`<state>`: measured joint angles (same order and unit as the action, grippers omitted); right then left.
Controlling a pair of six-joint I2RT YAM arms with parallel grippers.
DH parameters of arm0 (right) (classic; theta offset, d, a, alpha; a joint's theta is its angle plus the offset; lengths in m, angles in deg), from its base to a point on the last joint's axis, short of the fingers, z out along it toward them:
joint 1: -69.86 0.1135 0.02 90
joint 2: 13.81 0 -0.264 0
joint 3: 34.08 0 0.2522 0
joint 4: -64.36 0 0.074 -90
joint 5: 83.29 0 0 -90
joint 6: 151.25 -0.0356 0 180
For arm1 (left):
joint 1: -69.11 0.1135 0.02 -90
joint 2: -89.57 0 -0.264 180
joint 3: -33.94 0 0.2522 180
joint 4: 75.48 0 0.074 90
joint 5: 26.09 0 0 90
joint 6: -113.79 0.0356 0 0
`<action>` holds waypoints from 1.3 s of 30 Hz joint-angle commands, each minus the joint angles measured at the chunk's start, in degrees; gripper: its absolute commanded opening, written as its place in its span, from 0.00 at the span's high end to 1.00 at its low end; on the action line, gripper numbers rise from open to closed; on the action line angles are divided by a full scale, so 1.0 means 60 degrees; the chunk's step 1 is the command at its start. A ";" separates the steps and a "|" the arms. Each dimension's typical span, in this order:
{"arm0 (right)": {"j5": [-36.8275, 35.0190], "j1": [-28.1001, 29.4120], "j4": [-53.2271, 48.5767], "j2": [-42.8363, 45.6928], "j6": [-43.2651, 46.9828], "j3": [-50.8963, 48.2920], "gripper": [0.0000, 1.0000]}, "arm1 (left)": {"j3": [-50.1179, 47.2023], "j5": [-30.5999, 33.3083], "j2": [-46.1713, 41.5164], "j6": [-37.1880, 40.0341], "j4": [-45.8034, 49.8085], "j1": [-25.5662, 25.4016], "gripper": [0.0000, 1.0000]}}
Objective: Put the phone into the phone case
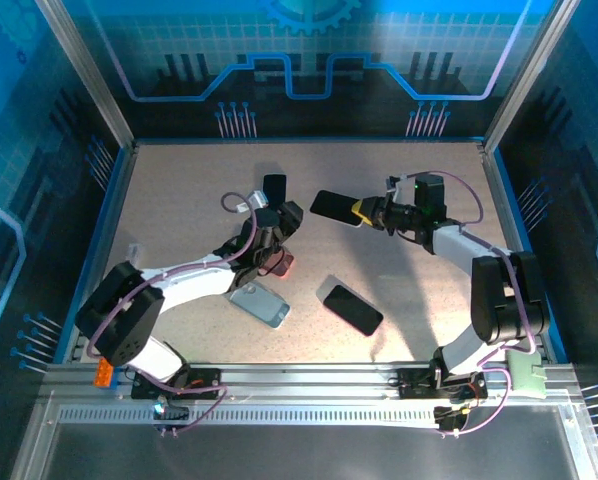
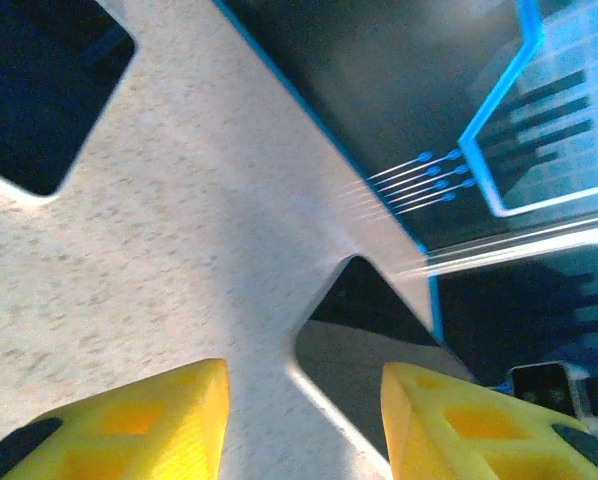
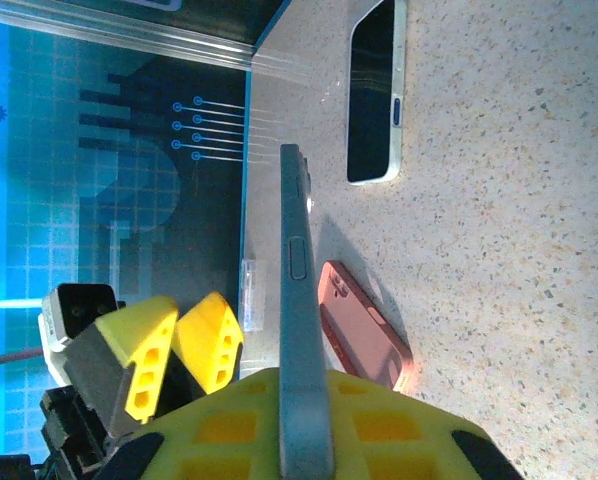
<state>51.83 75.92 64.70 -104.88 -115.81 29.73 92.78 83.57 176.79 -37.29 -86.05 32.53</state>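
Right wrist view: the right gripper [image 3: 306, 405] is pinching the phone [image 3: 297, 250] edge-on, its jaws pressing against both flat faces, with the handset projecting straight ahead of them above the table [image 3: 499, 200]. The pink phone case [image 3: 364, 325] is lying flat just beyond the jaws and to one side. Left wrist view: the left gripper [image 2: 301, 395] is standing partly spread and gripping nothing; bare tabletop is showing in the gap, with a grey rounded corner [image 2: 369, 350] lying ahead of the jaws
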 commanded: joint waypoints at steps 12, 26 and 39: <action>0.0713 -0.0477 -0.1399 0.0740 0.1173 0.0214 1.00 | 0.1380 -0.2638 0.1540 0.1796 0.5822 0.0817 0.96; 0.0833 -0.0742 -0.2077 0.1043 0.1590 0.0112 1.00 | 0.2037 -0.3526 0.3091 0.1417 0.5917 0.0467 1.00; 0.0691 -0.0934 -0.2698 0.1330 0.1851 -0.0343 1.00 | 0.3418 -0.3840 0.4169 -0.0365 0.4531 -0.0261 1.00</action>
<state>54.28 71.75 50.04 -98.93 -106.57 27.85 111.38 61.87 200.55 -36.54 -58.18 31.62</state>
